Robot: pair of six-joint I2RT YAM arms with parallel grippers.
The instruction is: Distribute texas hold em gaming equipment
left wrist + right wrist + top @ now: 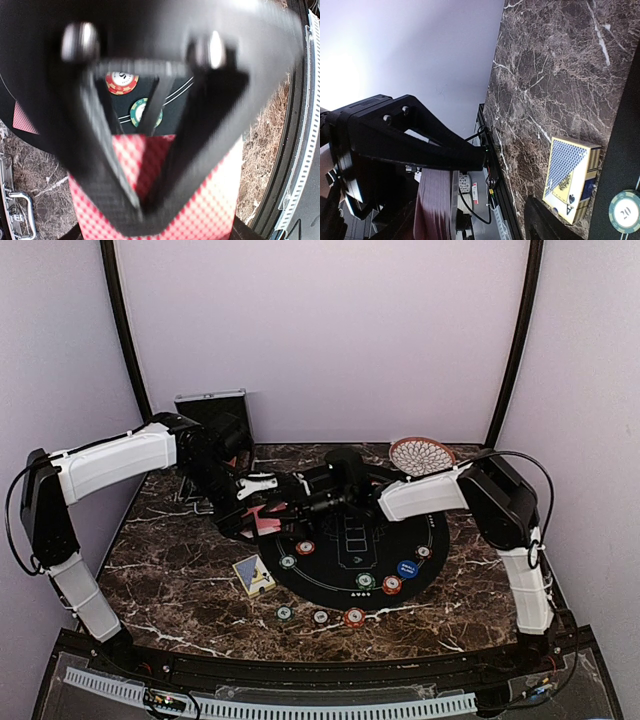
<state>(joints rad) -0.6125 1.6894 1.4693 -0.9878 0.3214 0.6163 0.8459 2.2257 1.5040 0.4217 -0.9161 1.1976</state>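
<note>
My left gripper [256, 512] [142, 210] is shut on a deck of red-backed playing cards [205, 200] [268, 524], held above the left edge of the round black mat [350, 540]. My right gripper [292, 502] [470, 225] reaches in from the right, its jaws open and wide apart on either side of the deck [435, 205], which shows edge-on. Poker chips lie on the mat: red [305, 547], green [288, 562], green [365, 581], red [392, 585], blue [407, 568]. Three more chips sit in front of the mat, around [320, 617]. The left wrist view shows a red chip [121, 81] and a green chip [145, 112].
A blue-and-yellow card box [253, 575] [570, 177] lies on the marble table [170, 570] left of the mat. The silver case [212, 410] stands open at the back left. A round woven dish [422, 455] leans at the back right. A green chip [626, 211] lies beside the box.
</note>
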